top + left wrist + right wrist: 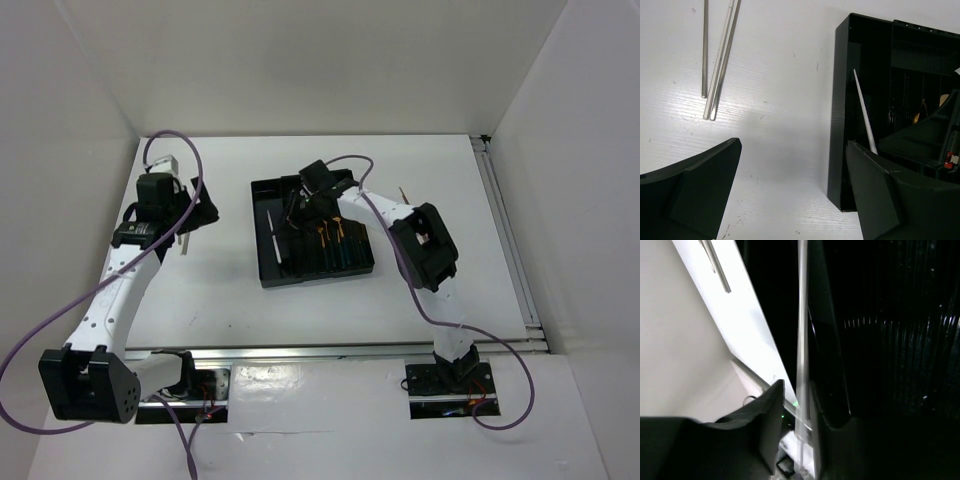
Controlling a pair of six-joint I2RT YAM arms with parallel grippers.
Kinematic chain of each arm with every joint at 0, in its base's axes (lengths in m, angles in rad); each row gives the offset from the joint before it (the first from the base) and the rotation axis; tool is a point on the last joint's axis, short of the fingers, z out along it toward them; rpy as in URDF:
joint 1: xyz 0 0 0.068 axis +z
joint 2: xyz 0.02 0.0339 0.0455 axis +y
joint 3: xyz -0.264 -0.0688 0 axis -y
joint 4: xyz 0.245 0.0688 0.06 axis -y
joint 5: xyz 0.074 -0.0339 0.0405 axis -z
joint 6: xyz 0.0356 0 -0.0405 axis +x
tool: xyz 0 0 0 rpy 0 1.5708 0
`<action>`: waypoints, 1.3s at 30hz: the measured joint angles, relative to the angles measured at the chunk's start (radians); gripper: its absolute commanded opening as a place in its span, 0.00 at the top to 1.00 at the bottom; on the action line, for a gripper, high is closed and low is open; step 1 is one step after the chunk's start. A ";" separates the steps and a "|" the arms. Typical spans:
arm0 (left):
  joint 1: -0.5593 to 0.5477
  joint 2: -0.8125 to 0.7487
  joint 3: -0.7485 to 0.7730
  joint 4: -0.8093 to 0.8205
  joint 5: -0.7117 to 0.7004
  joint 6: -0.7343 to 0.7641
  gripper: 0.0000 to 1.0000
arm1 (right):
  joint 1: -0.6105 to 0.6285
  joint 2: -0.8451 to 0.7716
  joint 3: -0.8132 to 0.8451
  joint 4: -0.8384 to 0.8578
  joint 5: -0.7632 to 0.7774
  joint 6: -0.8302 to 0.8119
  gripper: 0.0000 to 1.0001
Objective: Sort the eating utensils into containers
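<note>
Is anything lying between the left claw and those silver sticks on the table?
Nothing visible. The silver chopsticks lie on the table just ahead of the open left gripper. The black tray sits off to one side, clear of that path.

We lose the silver chopsticks (720,60) past the top edge; the tray (890,340) interior seems too dark to read.
</note>
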 measured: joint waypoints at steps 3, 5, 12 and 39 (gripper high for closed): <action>0.000 0.011 0.004 -0.009 0.006 0.006 0.00 | 0.000 0.016 0.003 0.008 -0.007 -0.003 0.49; 0.001 0.026 0.009 -0.016 0.019 0.023 0.00 | 0.000 0.024 0.006 0.011 -0.009 -0.009 0.48; 0.023 0.075 0.040 -0.052 0.116 0.074 0.00 | -0.013 0.013 0.011 0.035 -0.013 -0.169 0.51; 0.180 0.598 0.295 -0.082 0.081 0.340 0.48 | -0.410 -0.592 -0.351 0.051 0.087 -0.896 0.51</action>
